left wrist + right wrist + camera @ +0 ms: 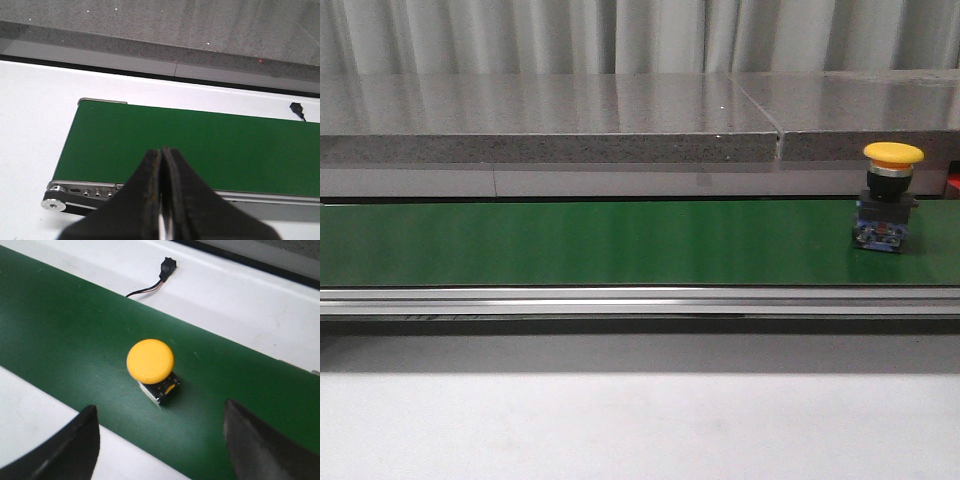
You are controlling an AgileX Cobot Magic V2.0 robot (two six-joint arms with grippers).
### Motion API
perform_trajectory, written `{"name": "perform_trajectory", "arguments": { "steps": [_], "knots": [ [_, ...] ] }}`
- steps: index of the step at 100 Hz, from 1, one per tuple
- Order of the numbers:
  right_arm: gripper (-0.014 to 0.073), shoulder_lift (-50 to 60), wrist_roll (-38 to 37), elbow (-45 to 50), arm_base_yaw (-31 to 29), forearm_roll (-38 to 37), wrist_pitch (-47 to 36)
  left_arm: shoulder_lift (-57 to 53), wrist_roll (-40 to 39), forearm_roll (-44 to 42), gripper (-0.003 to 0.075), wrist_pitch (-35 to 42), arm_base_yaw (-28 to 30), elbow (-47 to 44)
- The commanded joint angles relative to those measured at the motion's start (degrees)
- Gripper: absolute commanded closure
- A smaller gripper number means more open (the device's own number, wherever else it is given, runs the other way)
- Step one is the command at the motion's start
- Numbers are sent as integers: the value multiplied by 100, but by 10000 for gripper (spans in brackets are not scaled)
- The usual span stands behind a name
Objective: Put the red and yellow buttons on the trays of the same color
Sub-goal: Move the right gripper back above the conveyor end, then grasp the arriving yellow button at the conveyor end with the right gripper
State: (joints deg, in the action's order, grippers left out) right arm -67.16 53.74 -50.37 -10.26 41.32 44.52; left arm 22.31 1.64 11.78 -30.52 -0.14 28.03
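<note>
From the front view I see the yellow button (892, 195) standing upright on the green conveyor belt (600, 242), far toward the right end of it, its mushroom cap on top and a dark body with a blue base beneath. Behind the belt runs a grey speckled stone ledge (550, 118), and in front of the belt's metal rail lies the white surface (620, 425). Neither arm shows in that view. Through my right wrist camera the yellow button (150, 361) sits on the belt (65, 335) between the two dark fingers (75, 450), which stand wide apart with nothing between them, so I read the right gripper (162, 440) as open with its jaws spread above the belt and clear of the button. A small black connector on a thin cable (167, 266) lies on the white surface beyond the belt. My left wrist camera shows the left gripper (162, 200) with its jaws pressed together, closed on nothing, hanging over the near edge of the belt (200, 145) close to its roller end (55, 197). I can see only part of something red, a tray or a button, at the right edge of the front view.
</note>
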Motion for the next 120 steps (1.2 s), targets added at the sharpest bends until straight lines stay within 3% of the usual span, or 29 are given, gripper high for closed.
{"name": "perform_trajectory", "arguments": {
  "steps": [1, 108, 120],
  "knots": [
    [74, -89, 92, -127, 14, 193, -279, 26, -19, 68, 739, 410, -29, 139],
    [74, -1393, 92, -134, 14, 471, -1617, 26, -19, 68, 739, 410, -29, 139],
    [137, -1393, 92, -134, 14, 545, -1637, 26, -19, 68, 739, 410, -29, 139]
  ]
}}
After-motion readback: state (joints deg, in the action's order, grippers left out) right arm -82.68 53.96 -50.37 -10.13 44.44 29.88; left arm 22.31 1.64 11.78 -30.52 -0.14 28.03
